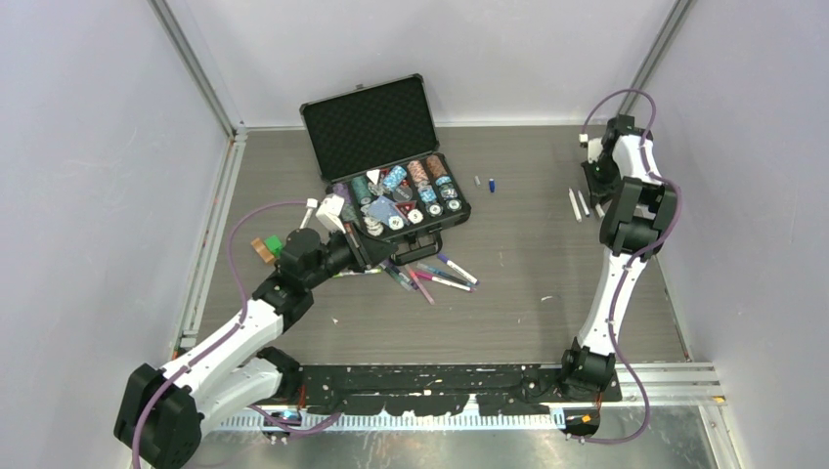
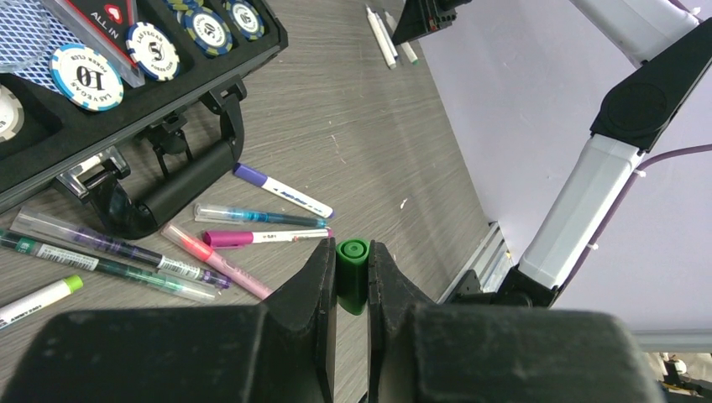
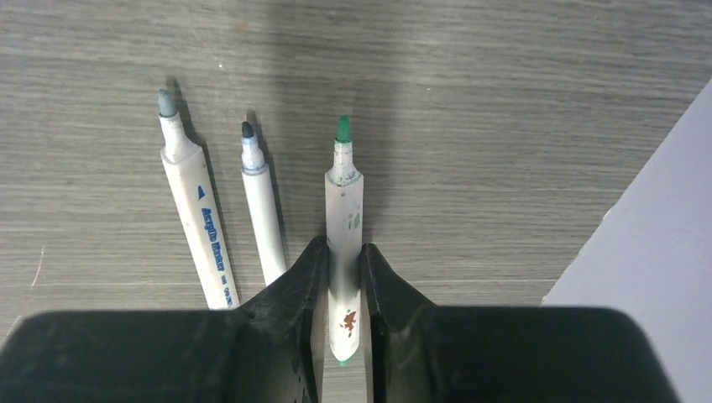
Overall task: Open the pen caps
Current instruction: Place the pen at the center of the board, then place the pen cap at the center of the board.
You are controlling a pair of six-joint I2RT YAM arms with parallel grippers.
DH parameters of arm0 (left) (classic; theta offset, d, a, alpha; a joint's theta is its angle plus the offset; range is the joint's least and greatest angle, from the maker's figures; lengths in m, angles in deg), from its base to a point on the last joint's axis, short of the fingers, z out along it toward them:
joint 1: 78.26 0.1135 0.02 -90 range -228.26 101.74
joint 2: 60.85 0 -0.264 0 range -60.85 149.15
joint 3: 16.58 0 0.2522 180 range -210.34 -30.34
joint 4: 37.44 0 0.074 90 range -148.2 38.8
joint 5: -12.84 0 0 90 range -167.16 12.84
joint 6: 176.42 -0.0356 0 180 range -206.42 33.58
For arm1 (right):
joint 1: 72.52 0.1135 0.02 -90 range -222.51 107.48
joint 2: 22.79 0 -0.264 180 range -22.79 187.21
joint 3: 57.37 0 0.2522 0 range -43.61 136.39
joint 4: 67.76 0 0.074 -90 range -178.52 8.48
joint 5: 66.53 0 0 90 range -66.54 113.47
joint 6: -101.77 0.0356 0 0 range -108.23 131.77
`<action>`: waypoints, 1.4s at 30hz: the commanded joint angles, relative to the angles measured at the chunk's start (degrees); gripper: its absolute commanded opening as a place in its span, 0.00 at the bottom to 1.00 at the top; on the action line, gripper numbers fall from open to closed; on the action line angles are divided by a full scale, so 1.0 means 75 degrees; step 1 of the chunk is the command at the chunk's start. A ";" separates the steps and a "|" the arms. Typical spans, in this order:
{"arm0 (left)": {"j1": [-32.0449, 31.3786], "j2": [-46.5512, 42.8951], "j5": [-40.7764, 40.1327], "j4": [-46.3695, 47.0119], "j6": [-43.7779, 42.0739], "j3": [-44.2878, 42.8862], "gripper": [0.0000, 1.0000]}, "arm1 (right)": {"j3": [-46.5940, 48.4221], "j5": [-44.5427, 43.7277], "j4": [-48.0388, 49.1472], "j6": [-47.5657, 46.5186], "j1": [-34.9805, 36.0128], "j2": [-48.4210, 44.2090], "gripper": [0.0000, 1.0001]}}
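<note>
My left gripper [image 2: 353, 252] is shut on a dark green pen cap [image 2: 353, 284], held above the table with its hollow end facing away from the camera. Below it lie several capped pens [image 2: 260, 238], seen from above as a loose pile [image 1: 435, 276] in front of the case. At the right, my right gripper [image 3: 344, 248] is shut on a white pen with a bare green tip [image 3: 343, 189], low over the table. Two more uncapped white pens [image 3: 197, 218] [image 3: 262, 210] lie just left of it. Two loose caps, blue [image 1: 492, 185] and grey [image 1: 477, 181], lie mid-table.
An open black hard case [image 1: 337, 137] full of poker chips [image 1: 420, 181] stands at the back centre, its handle [image 2: 180, 189] toward the pens. Orange and green pieces [image 1: 266, 246] lie left of my left arm. The right wall is close to my right gripper [image 1: 594, 191].
</note>
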 commanded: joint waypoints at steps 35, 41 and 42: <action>-0.0814 0.0868 0.0464 0.0705 0.0832 -0.0492 0.00 | -0.2589 0.3079 -0.0124 0.0226 -0.0037 -0.4571 0.35; -0.1083 0.2290 0.0989 0.2330 0.1734 -0.0526 0.00 | -0.5637 0.6690 0.0224 -0.1354 0.0498 -0.6800 0.45; -0.1083 0.2525 0.1150 0.2616 0.1903 -0.0544 0.00 | -0.6093 0.7065 0.0277 -0.1850 0.0653 -0.7121 0.51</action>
